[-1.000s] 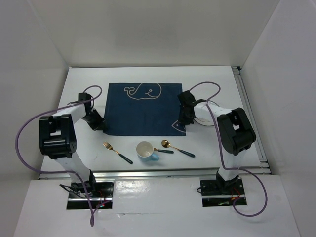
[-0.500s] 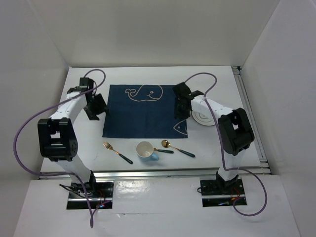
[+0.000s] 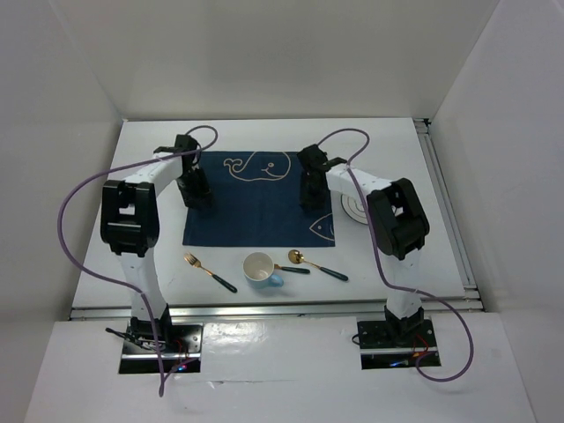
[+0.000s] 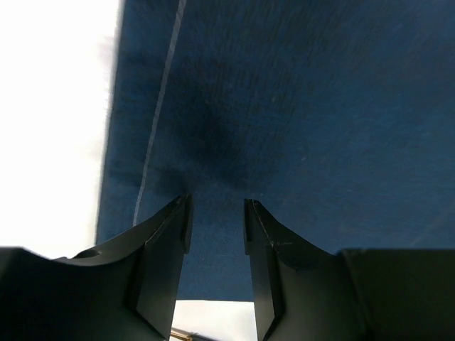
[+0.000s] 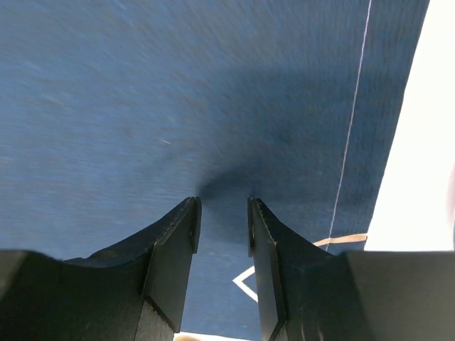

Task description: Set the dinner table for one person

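Observation:
A navy blue placemat [image 3: 256, 198] with white whale drawings lies flat on the white dinner table [image 3: 397, 145]. My left gripper [image 3: 196, 189] is open and empty, low over the placemat's left part [image 4: 284, 106]. My right gripper [image 3: 310, 192] is open and empty, low over the placemat's right part [image 5: 178, 92]. A white plate [image 3: 359, 210] lies just right of the placemat, partly hidden by my right arm. A white cup [image 3: 260, 267] with a light blue handle, a gold fork [image 3: 208, 271] and a gold spoon [image 3: 298, 262] lie in front of the placemat.
Another dark-handled utensil [image 3: 333, 272] lies left of the spoon. White walls close in the table at the back and sides. An aluminium rail [image 3: 445, 203] runs along the right edge.
Both grippers have moved away from the placemat's front corners toward the back and inward, and now hover over the cloth. The placemat now lies flat and spread.

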`<action>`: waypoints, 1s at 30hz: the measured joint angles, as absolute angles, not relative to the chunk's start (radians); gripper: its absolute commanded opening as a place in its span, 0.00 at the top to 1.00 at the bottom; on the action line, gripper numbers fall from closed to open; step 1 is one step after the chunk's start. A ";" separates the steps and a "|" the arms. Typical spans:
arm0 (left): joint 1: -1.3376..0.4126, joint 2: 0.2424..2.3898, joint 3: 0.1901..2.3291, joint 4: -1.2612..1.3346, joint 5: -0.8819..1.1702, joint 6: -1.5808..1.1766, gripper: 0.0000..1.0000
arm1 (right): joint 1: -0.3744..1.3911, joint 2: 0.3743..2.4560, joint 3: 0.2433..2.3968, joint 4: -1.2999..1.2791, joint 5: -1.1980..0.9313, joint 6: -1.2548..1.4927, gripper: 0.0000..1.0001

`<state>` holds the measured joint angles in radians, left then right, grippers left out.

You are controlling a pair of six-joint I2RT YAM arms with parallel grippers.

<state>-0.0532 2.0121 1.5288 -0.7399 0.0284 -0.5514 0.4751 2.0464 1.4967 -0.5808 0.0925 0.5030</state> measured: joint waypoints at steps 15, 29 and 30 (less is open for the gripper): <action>-0.171 2.052 1.505 -0.735 0.034 -0.558 0.52 | 0.393 1.903 1.220 -0.400 0.071 0.531 0.56; -0.191 2.049 1.498 -0.726 0.035 -0.558 0.51 | 0.373 1.951 1.297 -0.441 0.077 0.501 0.55; -0.191 2.049 1.499 -0.728 0.035 -0.558 0.51 | 0.372 1.959 1.312 -0.449 0.078 0.499 0.55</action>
<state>-0.1905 2.0495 1.4990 -0.7280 0.0349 -0.5583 0.3721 1.9591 1.3117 -0.4492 0.0776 0.4988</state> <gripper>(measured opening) 0.489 0.450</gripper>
